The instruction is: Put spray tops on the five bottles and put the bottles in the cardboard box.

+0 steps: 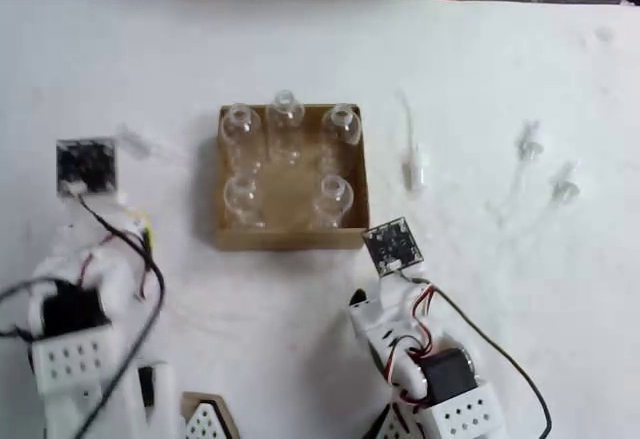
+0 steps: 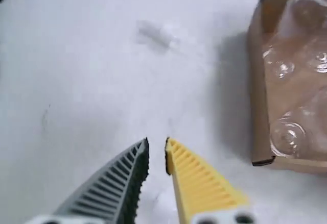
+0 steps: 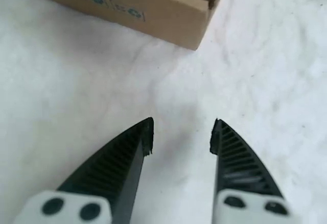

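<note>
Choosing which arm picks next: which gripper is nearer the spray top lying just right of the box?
Right. The right gripper sits by the near right corner of the box, with the spray top just beyond. The left gripper is on the box's other side.

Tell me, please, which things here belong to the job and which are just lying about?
For the job: cardboard box; five bottles standing in it, without tops; spray tops loose on the table.
Just lying about: the arms' wires; a brown-edged piece at the near edge.
</note>
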Robot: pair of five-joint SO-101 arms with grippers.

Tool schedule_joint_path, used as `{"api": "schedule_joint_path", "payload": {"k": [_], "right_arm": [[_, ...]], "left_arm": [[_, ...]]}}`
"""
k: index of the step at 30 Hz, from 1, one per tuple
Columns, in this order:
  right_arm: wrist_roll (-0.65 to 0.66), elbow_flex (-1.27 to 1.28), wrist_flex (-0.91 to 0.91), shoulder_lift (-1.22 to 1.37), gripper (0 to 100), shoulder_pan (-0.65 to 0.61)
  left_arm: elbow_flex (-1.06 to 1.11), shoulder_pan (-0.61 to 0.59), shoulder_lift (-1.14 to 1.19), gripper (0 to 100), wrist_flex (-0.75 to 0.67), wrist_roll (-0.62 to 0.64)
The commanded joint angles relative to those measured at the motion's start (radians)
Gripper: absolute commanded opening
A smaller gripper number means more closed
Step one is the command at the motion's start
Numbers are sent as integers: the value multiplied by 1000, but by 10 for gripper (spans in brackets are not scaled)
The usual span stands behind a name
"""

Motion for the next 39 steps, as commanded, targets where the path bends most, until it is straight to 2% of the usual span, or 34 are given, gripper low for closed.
{"api": "schedule_joint_path", "payload": {"k": [1, 5, 10, 15, 18, 22, 29, 35, 39], "right_arm": [[11, 9, 7, -5, 163, 68], [5, 9, 7, -5, 163, 113], [5, 9, 7, -5, 163, 114], [5, 9, 7, -5, 163, 114], [5, 9, 7, -5, 163, 116], [5, 9, 7, -5, 163, 114], [5, 9, 7, -5, 163, 114], [5, 9, 7, -5, 163, 116], [5, 9, 7, -5, 163, 116]], "left_arm": [[-126, -111, 226, 72, 8, 81], [-193, -160, 394, 72, 32, 198], [-206, -160, 472, 80, 40, 404], [-206, -159, 481, 226, 29, 503], [-173, -163, 484, 244, -40, 572], [-107, -163, 486, 244, -103, 578], [-77, -176, 486, 245, -101, 571], [-44, -180, 489, 252, -71, 477], [-46, -180, 585, 285, -54, 419]]}}
